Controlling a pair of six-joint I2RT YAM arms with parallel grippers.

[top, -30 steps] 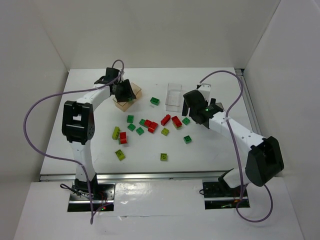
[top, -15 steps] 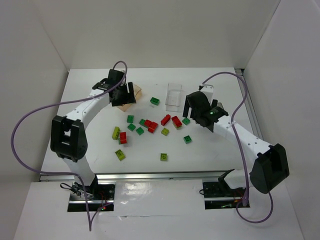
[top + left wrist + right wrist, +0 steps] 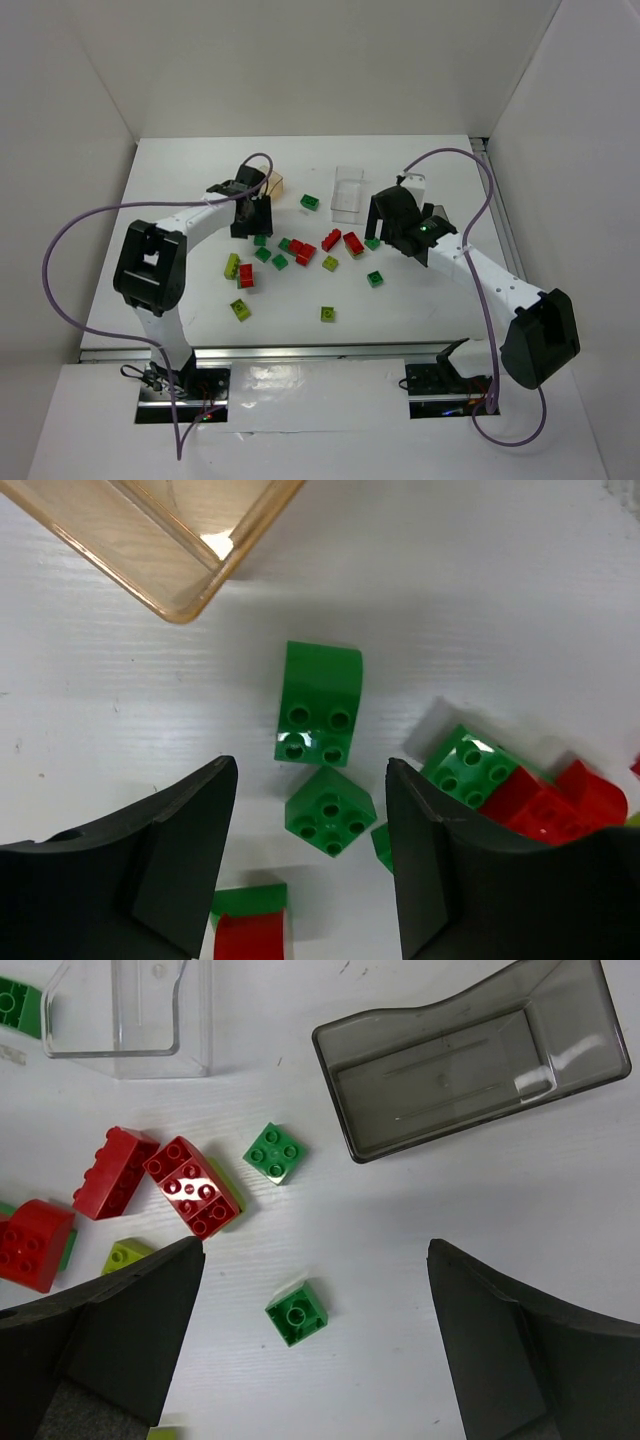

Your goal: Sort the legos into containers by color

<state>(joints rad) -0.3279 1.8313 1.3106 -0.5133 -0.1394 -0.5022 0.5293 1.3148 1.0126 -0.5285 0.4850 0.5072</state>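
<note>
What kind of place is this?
Probably a lab test cell: a white table boxed in by plain white walls, left arm and right arm bolted at its near edge, bricks and trays laid out.

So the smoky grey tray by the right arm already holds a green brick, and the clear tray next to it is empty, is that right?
Not quite. The smoky grey tray is empty as well: the nearest green brick lies on the table beside it, outside its wall. The right wrist view shows this. The clear tray next to it is indeed empty.
</note>
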